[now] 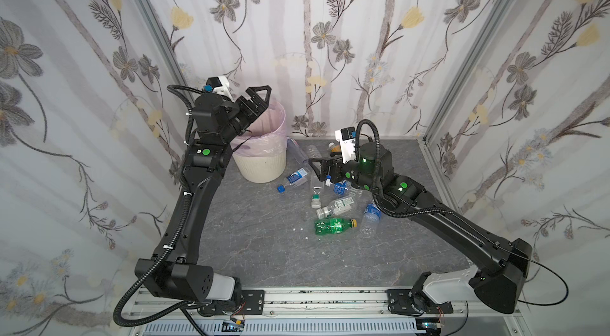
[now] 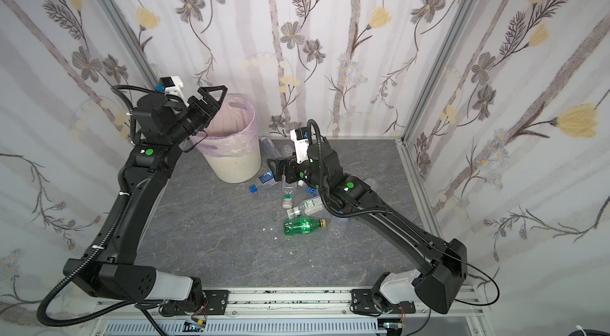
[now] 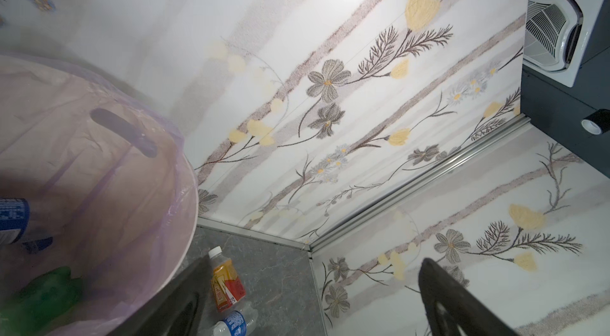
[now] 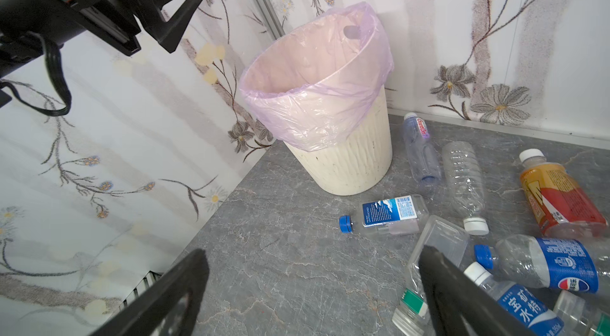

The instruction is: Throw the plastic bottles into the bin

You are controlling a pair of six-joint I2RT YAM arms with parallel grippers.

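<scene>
**Bottles to bin: count, surroundings, jaw positions**

Count: one bin (image 1: 260,169), standing in the far left corner of the bench (image 1: 264,258). Of the plastic bottles (image 1: 336,207) lying loose on the bench I make it at least ten (the heap overlaps, so no firmer figure). They spread from the bin's right side toward the bench middle. A green bottle (image 1: 333,226) lies nearest the front edge and an orange-red bottle (image 4: 558,195) is toward the far edge. The rest are clear, most with blue labels. Inside the bin, the left wrist view shows two more: a blue-labelled bottle (image 3: 11,218) and a green one (image 3: 46,291).

Around: flowered walls on three sides, and a few white scraps (image 1: 298,229) beside the green bottle. My right forearm covers part of the heap in both top views.

Jaws: the left gripper (image 1: 262,103) hangs over the bin's rim with its jaws wide apart and nothing between them. The right gripper (image 1: 317,169) is above the heap, also spread wide and empty. A clear square bottle (image 4: 442,238) lies just beside one finger.
</scene>
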